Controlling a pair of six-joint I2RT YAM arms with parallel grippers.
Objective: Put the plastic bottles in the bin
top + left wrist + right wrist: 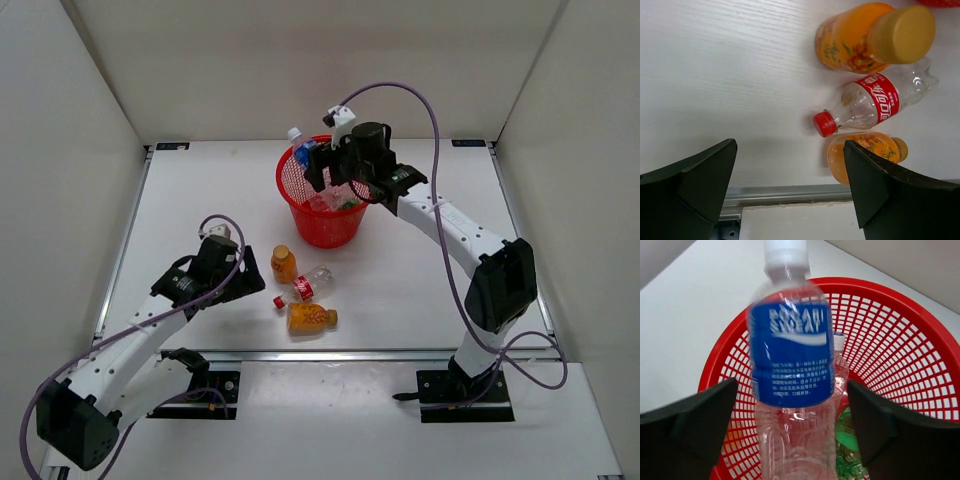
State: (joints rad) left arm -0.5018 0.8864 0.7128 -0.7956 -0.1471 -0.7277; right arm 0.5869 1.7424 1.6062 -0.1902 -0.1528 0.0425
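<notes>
My right gripper point(325, 175) point(791, 405) hangs over the red mesh bin point(325, 225) point(900, 350). Its jaws stand open, with a gap on each side of the clear bottle with the blue label point(792, 360) point(300, 150), which is blurred, cap up, between them. Inside the bin lie a green bottle point(852, 435) and a plain clear bottle point(840, 365). My left gripper point(262, 287) point(790, 165) is open and empty, low over the table beside three bottles: an upright orange one point(284, 264) point(865, 37), a red-labelled clear one point(308, 284) point(875, 100) and a lying orange one point(310, 318) point(870, 152).
A metal rail point(785, 192) runs along the table's near edge just behind my left gripper. White walls point(70, 150) enclose the table on three sides. The bin stands at the middle back of the table point(200, 200).
</notes>
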